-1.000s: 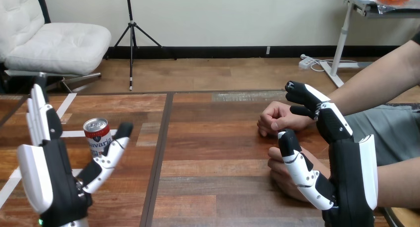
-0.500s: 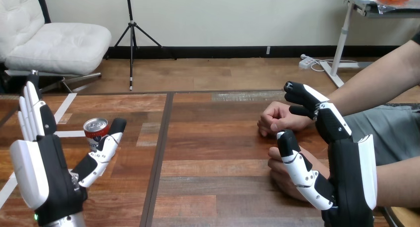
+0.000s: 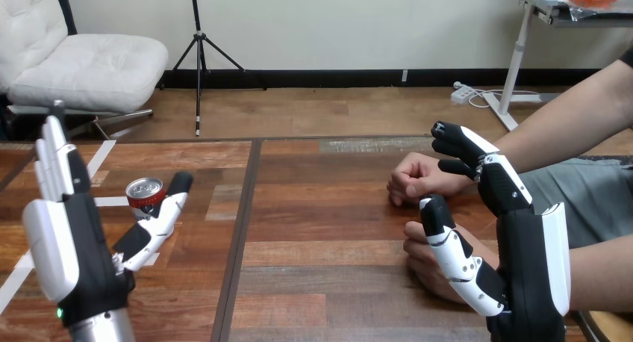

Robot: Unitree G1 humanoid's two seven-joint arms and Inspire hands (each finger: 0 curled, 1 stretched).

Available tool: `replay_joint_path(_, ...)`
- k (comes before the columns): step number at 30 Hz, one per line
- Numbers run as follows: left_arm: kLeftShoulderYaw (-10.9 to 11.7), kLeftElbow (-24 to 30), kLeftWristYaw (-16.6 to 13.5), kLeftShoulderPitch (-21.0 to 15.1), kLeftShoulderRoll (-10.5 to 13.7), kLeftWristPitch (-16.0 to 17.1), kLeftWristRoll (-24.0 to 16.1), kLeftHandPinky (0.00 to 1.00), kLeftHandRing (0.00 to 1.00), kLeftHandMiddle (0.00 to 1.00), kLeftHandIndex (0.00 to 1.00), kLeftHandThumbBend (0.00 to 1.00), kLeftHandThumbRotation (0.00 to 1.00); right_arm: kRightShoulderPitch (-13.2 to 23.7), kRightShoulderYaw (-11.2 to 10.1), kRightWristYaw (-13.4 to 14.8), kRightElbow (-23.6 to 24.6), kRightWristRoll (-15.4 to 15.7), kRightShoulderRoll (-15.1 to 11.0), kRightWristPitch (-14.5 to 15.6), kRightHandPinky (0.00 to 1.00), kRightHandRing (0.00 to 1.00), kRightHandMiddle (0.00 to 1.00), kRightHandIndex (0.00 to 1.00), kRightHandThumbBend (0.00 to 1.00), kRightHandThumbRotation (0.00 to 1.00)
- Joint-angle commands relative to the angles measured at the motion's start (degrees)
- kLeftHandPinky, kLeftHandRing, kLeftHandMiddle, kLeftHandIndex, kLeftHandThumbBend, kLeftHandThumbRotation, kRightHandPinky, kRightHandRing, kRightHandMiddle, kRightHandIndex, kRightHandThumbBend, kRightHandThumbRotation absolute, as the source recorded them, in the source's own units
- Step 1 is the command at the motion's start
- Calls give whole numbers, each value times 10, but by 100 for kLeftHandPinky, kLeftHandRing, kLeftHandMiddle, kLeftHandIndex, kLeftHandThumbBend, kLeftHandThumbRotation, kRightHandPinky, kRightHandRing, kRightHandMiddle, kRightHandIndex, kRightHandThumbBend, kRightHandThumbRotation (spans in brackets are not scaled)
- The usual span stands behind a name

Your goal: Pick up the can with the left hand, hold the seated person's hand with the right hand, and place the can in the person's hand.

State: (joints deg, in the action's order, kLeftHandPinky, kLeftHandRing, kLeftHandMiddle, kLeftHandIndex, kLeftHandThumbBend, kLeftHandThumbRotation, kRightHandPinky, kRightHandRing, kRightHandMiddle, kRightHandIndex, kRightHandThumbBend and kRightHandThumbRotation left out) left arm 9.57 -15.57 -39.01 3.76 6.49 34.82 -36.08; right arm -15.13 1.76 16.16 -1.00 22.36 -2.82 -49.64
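Observation:
A small red and white can (image 3: 145, 195) stands upright on the wooden table (image 3: 321, 207) at the left. My left hand (image 3: 71, 256) is open and raised just left of and nearer than the can, fingers straight up; its thumb reaches across the front of the can's lower part. I cannot tell whether the thumb touches it. At the right, the person's closed hand (image 3: 415, 179) rests on the table, and the person's other hand (image 3: 419, 258) lies nearer, partly hidden behind my right hand (image 3: 526, 252). My right hand stands upright in front of both.
A dark seam (image 3: 240, 230) runs down the tabletop between the can and the person's hands. White tape strips (image 3: 97, 159) lie on the table's left part. The person's forearm (image 3: 567, 129) comes in from the right edge.
My left hand has drifted a little left and its thumb has come higher across the can's front. The can, my right hand and the person's hands have stayed put.

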Motion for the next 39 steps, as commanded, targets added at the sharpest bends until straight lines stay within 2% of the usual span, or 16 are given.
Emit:
replay_joint_path(1,-12,-14,15,-43,19,-18,16,100,99,100,98,68,41,32,-3,-2,6,-8,-2,-7,71,79,81,79,42,61)
replay_joint_path(7,-16,-18,44,-52,23,-48,35,99,98,99,97,70,41,33,-2,-5,5,-10,-3,-7,70,79,81,79,42,61)
replay_joint_path(19,-22,-53,86,-82,34,-82,72,91,94,96,95,74,37,33,-3,-9,3,-15,-5,-8,71,80,81,79,42,61)
replay_joint_path(30,-31,-95,99,-111,44,-105,89,85,91,94,93,77,35,34,-5,-8,3,-11,-5,-10,70,79,81,79,42,61)
replay_joint_path(39,-37,-138,90,-137,50,-119,85,82,89,93,92,77,34,33,-4,-9,3,-11,-4,-9,70,79,81,79,43,61)
